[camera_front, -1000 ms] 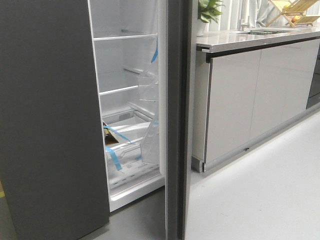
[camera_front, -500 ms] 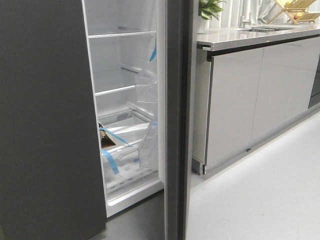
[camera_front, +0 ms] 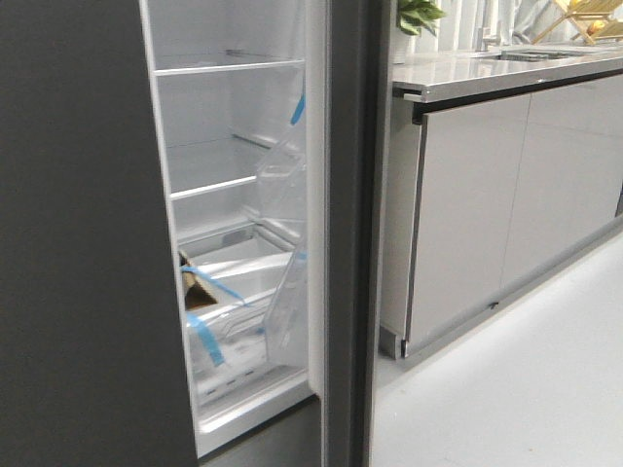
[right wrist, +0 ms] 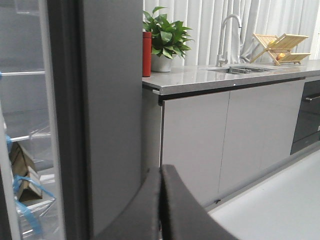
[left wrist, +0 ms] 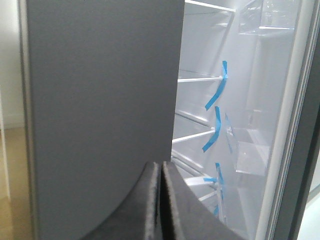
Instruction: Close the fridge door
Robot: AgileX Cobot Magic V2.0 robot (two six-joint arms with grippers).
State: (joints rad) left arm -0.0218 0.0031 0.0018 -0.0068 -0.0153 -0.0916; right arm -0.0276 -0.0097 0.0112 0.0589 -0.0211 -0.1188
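The fridge door (camera_front: 346, 233) stands wide open, edge-on to the robot, between the white shelves (camera_front: 224, 185) and the grey cabinets (camera_front: 506, 195). Nothing touches it yet. Both arms' fingers (left wrist: 160, 200) (right wrist: 161, 200) are pressed together, holding nothing. I think a push leftward comes next. No readable writing anywhere.

A long counter with a grey stone top (right wrist: 225, 76) runs along the wall, and under it stand glossy light grey cabinet doors (camera_front: 516, 195). On the top there is a green plant in a white pot (right wrist: 165, 37), a red canister (right wrist: 146, 54) just beside it, a curved metal tap (right wrist: 227, 35) over a sink, and a wooden dish rack (right wrist: 280, 47) further along. White curtains (right wrist: 225, 25) hang behind. The floor (camera_front: 506, 389) is pale grey and smooth, with soft daylight on it.
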